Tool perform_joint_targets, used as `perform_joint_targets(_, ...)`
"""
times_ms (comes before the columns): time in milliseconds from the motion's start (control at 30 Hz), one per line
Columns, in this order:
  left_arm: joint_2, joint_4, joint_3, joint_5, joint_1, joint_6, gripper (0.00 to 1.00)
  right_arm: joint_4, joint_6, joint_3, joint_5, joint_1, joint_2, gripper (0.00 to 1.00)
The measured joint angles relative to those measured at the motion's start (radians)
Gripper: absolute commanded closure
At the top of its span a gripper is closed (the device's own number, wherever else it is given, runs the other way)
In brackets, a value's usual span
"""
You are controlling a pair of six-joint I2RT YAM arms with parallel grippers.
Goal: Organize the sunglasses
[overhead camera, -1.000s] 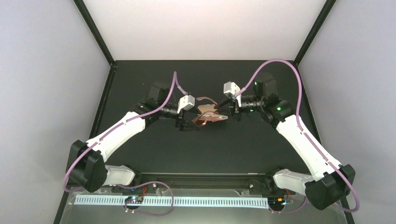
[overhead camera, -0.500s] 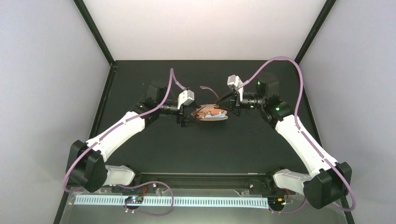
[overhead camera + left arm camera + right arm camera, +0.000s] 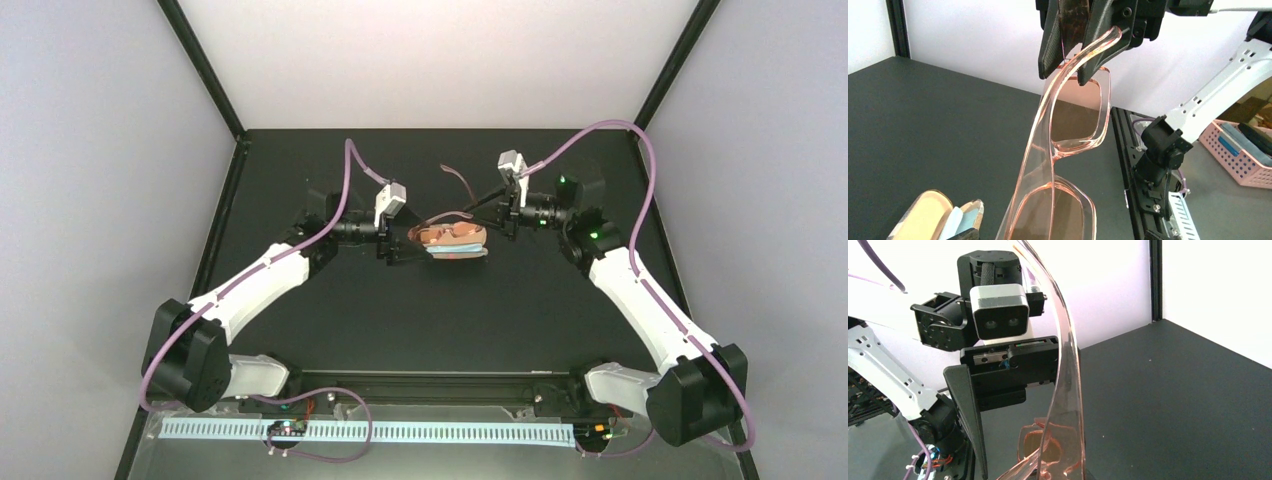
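Note:
The sunglasses (image 3: pixel 1068 135), with a translucent reddish-brown frame and brown lenses, hang in the air between my two grippers. In the top view they (image 3: pixel 447 216) sit just above the open brown case (image 3: pixel 462 240), with one temple arm sticking up toward the back. My right gripper (image 3: pixel 1066 74) is shut on one end of the frame; it shows in the top view (image 3: pixel 506 214) to the right of the glasses. My left gripper (image 3: pixel 391 250) stands open at the other end. One of its fingers (image 3: pixel 968 415) is apart from the lens (image 3: pixel 1045 444).
The open case (image 3: pixel 930 216) holds a light-blue cloth (image 3: pixel 956 223) and lies on the black table (image 3: pixel 440 320) under the glasses. A black rail (image 3: pixel 440 385) runs along the near edge. A pink basket (image 3: pixel 1243 155) stands off the table.
My right gripper has lifted the sunglasses up and toward the back, off the case, which now shows its blue cloth. My left gripper has moved slightly back with it.

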Motion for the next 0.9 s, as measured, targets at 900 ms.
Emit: perform_joint_targets(900,0.030,0.235,-0.038,0.080,0.013,-0.248,0.49,0.072,0.050,-0.006,-0.058,0.000,0.013,0.94)
